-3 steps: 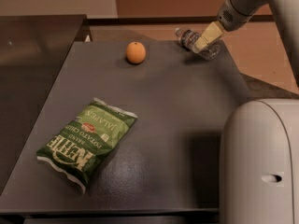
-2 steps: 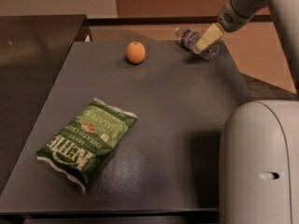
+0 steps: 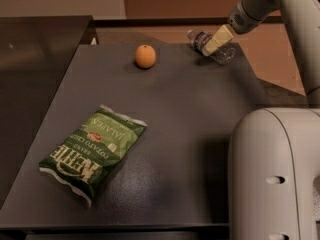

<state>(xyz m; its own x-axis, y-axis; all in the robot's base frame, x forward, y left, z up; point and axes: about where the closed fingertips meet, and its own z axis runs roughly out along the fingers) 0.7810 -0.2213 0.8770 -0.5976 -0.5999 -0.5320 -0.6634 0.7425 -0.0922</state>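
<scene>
My gripper is at the far right corner of the dark table, right over a clear plastic water bottle that lies on its side. It overlaps the bottle's middle. An orange rests on the table to the left of the bottle. A green bag of Kettle jalapeño chips lies flat near the front left, far from the gripper.
My white arm comes down from the upper right. A white rounded part of my body fills the lower right. A second dark surface adjoins the table on the left. Brown floor lies beyond the table's right edge.
</scene>
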